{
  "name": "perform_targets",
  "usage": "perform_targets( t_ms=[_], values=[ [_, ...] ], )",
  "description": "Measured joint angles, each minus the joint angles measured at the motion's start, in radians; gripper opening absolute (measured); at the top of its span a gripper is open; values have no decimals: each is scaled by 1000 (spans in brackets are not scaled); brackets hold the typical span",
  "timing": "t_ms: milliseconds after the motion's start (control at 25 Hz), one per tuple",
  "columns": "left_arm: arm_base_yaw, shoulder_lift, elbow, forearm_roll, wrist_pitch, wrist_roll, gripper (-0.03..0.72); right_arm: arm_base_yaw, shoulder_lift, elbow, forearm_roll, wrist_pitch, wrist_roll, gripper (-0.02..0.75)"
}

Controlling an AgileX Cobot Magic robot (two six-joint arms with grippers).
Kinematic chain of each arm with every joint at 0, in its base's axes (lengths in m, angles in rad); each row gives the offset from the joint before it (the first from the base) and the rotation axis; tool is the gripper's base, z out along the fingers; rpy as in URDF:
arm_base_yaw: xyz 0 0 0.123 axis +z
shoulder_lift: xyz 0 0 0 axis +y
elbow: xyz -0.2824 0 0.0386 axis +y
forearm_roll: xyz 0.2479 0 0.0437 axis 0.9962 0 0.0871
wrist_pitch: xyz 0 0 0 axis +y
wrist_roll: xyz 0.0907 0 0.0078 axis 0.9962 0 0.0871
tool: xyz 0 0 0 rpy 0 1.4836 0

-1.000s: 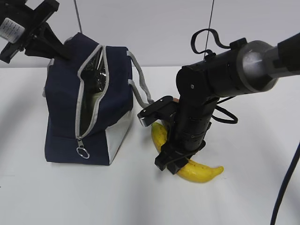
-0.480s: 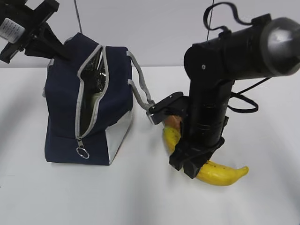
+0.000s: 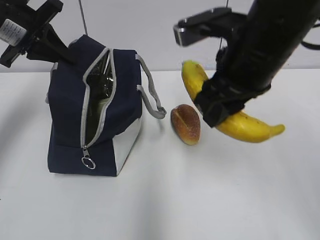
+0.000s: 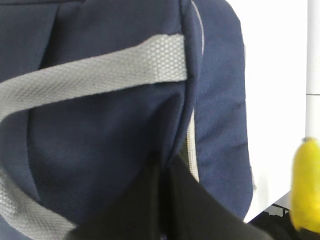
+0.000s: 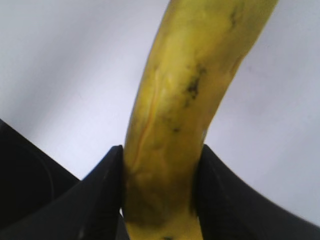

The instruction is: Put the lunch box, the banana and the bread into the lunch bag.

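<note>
The navy lunch bag (image 3: 67, 100) stands at the left with its zipper open. My left gripper (image 3: 59, 52) is shut on the bag's top rear edge; in the left wrist view (image 4: 165, 175) its dark fingers pinch the blue fabric (image 4: 100, 150). My right gripper (image 3: 225, 107) is shut on the yellow banana (image 3: 250, 127) and holds it in the air to the right of the bag; the right wrist view shows the banana (image 5: 185, 100) clamped between the fingers (image 5: 100, 200). The bread (image 3: 186, 124) lies on the table below. The lunch box is not clearly visible; something dark and glossy shows inside the opening.
A grey strap handle (image 3: 150, 95) hangs off the bag's right side toward the bread. The zipper's ring pull (image 3: 88, 162) hangs low on the bag's front. The white table (image 3: 200, 200) stretches to the front and right. The banana's end shows blurred in the left wrist view (image 4: 305, 185).
My right gripper has lifted the banana off the table, up and to the right. The bread, hidden behind the arm before, now shows. The left gripper and bag have not moved.
</note>
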Motion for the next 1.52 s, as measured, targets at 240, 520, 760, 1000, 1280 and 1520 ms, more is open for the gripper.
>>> perform_targets(
  t_ms=[240, 520, 760, 1000, 1280, 1520],
  values=[
    [0, 0, 0, -3, 0, 0, -3, 0, 0, -152, 171, -111, 19, 313],
    [0, 0, 0, -4, 0, 0, -3, 0, 109, -250, 458, -288, 23, 312],
    [0, 0, 0, -4, 1, 1, -3, 0, 271, -298, 688, -416, -10, 312],
    [0, 0, 0, -5, 4, 3, -3, 0, 396, -319, 747, -443, -61, 450],
    [0, 0, 0, -5, 3, 3, -3, 0, 414, -345, 715, -444, -98, 599],
    [0, 0, 0, -5, 3, 3, -3, 0, 408, -451, 528, -298, -89, 589]
  ],
)
